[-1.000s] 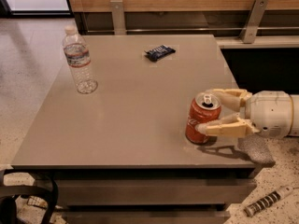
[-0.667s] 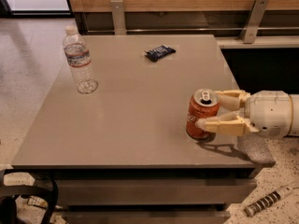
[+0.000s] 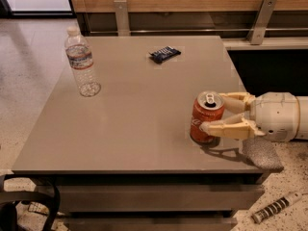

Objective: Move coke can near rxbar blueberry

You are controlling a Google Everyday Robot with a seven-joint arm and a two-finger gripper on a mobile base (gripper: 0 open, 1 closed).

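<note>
The coke can (image 3: 206,118), red-orange with a silver top, stands upright near the right front of the grey table (image 3: 134,119). My gripper (image 3: 212,113) reaches in from the right and is shut on the can, with one beige finger (image 3: 226,128) across its front and the other (image 3: 237,101) behind it. The rxbar blueberry (image 3: 165,54), a flat dark blue bar, lies at the far middle of the table, well away from the can.
A clear plastic water bottle (image 3: 82,62) stands upright at the table's left. A wooden wall with metal brackets (image 3: 121,14) runs behind the table. A grey pad (image 3: 262,154) hangs under my wrist by the table's right edge. Speckled floor lies left and right.
The can and the gripper have barely moved, but the gripper has shut on the can. The bottle and the bar have not moved.
</note>
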